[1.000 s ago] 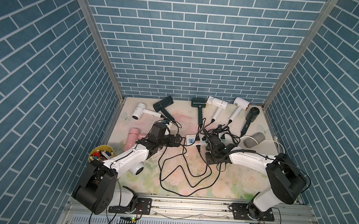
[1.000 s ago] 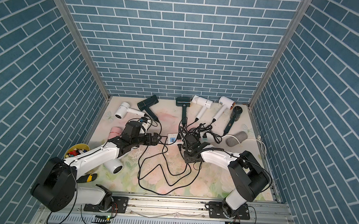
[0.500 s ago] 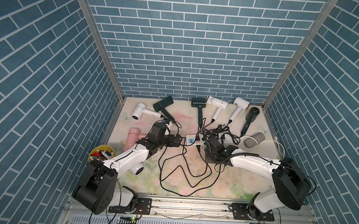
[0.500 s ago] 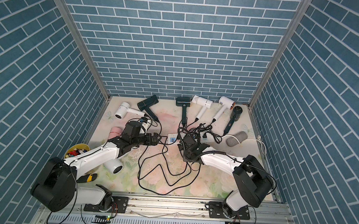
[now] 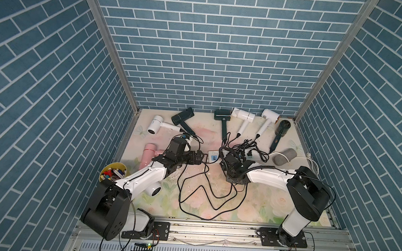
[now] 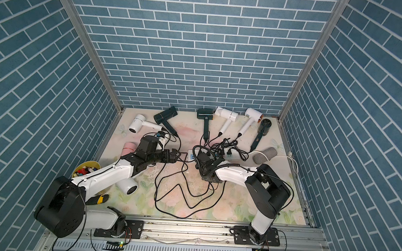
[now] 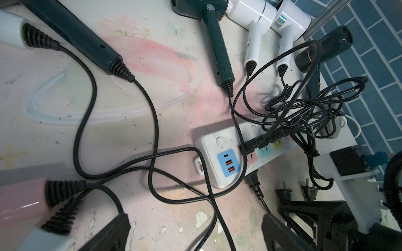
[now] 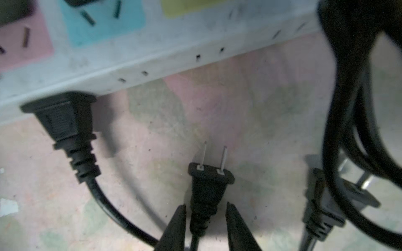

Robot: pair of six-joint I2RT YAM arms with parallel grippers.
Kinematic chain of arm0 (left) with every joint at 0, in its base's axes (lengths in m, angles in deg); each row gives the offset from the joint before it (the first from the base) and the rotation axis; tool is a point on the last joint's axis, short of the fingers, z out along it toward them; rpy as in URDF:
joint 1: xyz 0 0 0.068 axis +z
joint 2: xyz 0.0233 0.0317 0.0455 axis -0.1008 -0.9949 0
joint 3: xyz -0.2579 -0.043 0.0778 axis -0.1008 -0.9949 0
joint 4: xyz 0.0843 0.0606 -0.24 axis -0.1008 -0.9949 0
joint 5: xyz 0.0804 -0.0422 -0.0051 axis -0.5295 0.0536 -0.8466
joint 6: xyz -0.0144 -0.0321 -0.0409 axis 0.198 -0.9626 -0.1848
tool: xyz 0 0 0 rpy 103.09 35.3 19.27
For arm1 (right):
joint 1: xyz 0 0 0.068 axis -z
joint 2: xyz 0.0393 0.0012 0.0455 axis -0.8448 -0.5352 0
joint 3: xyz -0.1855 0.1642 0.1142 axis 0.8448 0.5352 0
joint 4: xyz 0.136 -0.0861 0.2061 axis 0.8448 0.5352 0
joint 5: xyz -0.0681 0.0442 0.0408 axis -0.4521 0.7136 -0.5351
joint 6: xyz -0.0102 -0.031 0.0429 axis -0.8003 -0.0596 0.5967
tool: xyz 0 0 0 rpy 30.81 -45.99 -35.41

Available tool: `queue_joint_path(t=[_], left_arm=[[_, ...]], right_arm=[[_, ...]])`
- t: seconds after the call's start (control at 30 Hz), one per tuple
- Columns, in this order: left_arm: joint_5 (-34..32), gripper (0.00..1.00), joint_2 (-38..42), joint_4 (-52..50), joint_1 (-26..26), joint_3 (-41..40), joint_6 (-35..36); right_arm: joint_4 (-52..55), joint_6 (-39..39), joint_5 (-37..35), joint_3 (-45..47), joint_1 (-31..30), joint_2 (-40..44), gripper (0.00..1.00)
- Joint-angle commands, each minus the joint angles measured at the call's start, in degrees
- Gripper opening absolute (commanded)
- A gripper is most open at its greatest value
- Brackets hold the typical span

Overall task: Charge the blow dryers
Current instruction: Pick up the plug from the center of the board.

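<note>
Several blow dryers lie along the back of the table: white (image 5: 155, 125), dark green (image 5: 182, 116), dark green (image 5: 222, 115), more white ones (image 5: 242, 114) and a black one (image 5: 282, 127). A pink one (image 5: 148, 151) lies beside my left arm. Their black cords tangle over the white power strip (image 5: 213, 155). My right gripper (image 8: 205, 208) is open, its jaws standing either side of the tail of a loose two-pin plug (image 8: 208, 184) with small gaps. The plug lies on the table just short of the power strip (image 8: 152, 54). My left gripper (image 7: 193, 226) is wide open over cords near the power strip's (image 7: 219, 160) USB end.
A grey cylinder (image 5: 285, 156) lies at the strip's far right end. A yellow bowl (image 5: 112, 174) of small coloured pieces sits by the left wall. One more loose plug lies to the right of the one between my jaws. Cord loops (image 5: 205, 198) spread over the front of the table.
The right arm has shifted its elbow a little while its wrist stays at the power strip. The left arm has not moved.
</note>
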Motion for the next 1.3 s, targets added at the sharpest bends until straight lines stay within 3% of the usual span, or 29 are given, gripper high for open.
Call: queue_joint_path(t=[0.0,0.13,0.27,0.47,0.6,0.97,1.27], left_arm=[[-0.3,1.00,0.8,-1.1,0.0,1.2,0.8],[-0.4,1.00,0.8,-1.2,0.0,1.2,0.8],[-0.3,0.99,0.3,-1.2,0.0,1.3,0.7],[6.0,0.99,-3.6,-4.1,1.9,6.1,-0.2],[9.8,0.98,-9.9,-8.2,2.7,12.3,1.0],[11.2,0.70,-31.3,-22.3,4.2,35.4,4.9],[15.4,0.63,-47.1,-30.0,4.1,52.6,6.6]], right_arm=[[2.2,3.4,-2.5,-1.9,-0.2,-2.3,0.30],[2.5,3.0,-3.3,-2.5,-0.2,-2.9,0.21],[0.5,0.8,-3.3,-0.6,-0.1,-1.0,0.00],[-4.7,-8.7,-2.9,3.1,0.1,4.0,0.00],[-9.6,-16.2,1.8,5.7,1.9,6.7,0.00],[-15.5,-25.1,16.0,7.5,8.5,6.5,0.00],[-16.3,-27.8,19.1,5.9,10.0,3.4,0.00]])
